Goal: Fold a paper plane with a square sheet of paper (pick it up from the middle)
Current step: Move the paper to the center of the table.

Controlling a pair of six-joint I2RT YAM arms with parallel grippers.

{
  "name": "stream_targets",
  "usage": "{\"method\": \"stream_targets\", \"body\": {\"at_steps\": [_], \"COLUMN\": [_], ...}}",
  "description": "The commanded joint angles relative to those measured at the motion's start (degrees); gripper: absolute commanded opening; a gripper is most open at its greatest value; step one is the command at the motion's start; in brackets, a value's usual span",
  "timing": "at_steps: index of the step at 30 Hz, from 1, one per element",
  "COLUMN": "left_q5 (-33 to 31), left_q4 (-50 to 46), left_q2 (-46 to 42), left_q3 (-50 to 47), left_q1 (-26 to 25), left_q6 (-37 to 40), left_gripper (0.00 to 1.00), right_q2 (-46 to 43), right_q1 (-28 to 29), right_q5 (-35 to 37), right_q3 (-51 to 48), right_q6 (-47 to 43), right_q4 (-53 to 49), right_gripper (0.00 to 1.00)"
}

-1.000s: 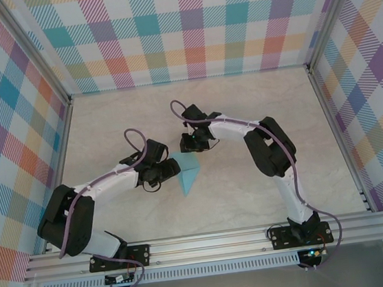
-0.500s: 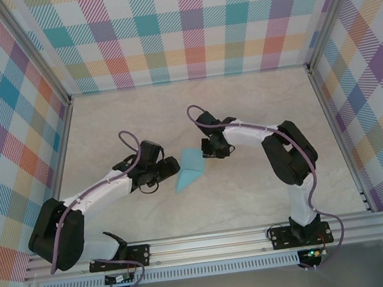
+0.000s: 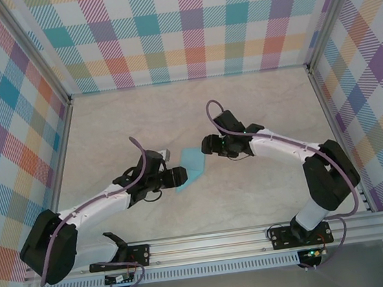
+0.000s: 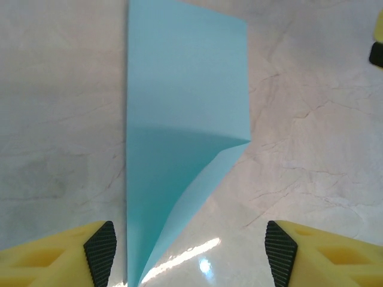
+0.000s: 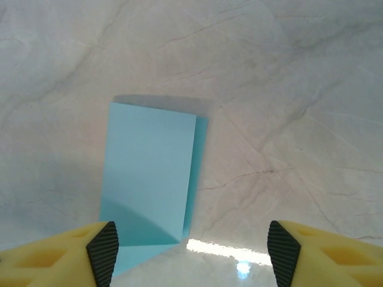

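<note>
The light blue sheet of paper (image 3: 192,163) lies on the marble table, folded lengthwise into a narrow strip whose near end tapers to a point. In the left wrist view the paper (image 4: 179,107) runs away from my left gripper (image 4: 190,254), its pointed end between the open fingers near the left pad and untouched. My left gripper (image 3: 181,177) stands at the paper's lower left end. My right gripper (image 3: 203,146) is at its upper right end. In the right wrist view the paper (image 5: 149,173) lies flat ahead of my open right gripper (image 5: 191,251), by the left finger.
Plaid walls (image 3: 192,25) close the table on three sides. An aluminium rail (image 3: 209,242) carrying both arm bases runs along the near edge. A tip of the right gripper's finger (image 4: 377,48) shows at the left wrist view's right edge.
My right gripper has opened and let go of the paper, and its arm has swung out to the right. The left gripper has stayed at the paper's near end.
</note>
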Motion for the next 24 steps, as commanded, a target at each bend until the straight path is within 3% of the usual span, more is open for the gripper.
{"method": "stream_targets", "body": {"at_steps": [1, 6, 9, 17, 24], "left_q5": [1.7, 4.8, 3.0, 4.7, 8.1], "left_q4": [6.6, 13.8, 14.9, 14.1, 17.4], "left_q2": [0.2, 2.2, 3.8, 9.9, 14.2], "left_q3": [-2.0, -3.6, -3.8, -1.1, 0.7], "left_q1": [-0.4, -0.4, -0.4, -0.2, 0.1], "left_q6": [9.1, 17.3, 20.0, 22.1, 23.2], "left_gripper": [0.66, 0.56, 0.48, 0.41, 0.20], "right_q2": [-0.8, -1.1, -2.1, -4.4, -6.8], "right_q1": [-0.8, -1.5, -1.9, -3.0, -4.3], "right_q5": [-4.4, -5.7, -5.9, -6.7, -8.4], "right_q3": [-2.2, -3.4, -4.0, -5.7, -8.3], "right_q6": [-1.0, -0.5, -0.4, 0.2, 1.4], "right_q4": [3.5, 3.8, 3.8, 4.7, 6.3], "right_gripper": [0.72, 0.73, 0.73, 0.75, 0.76]}}
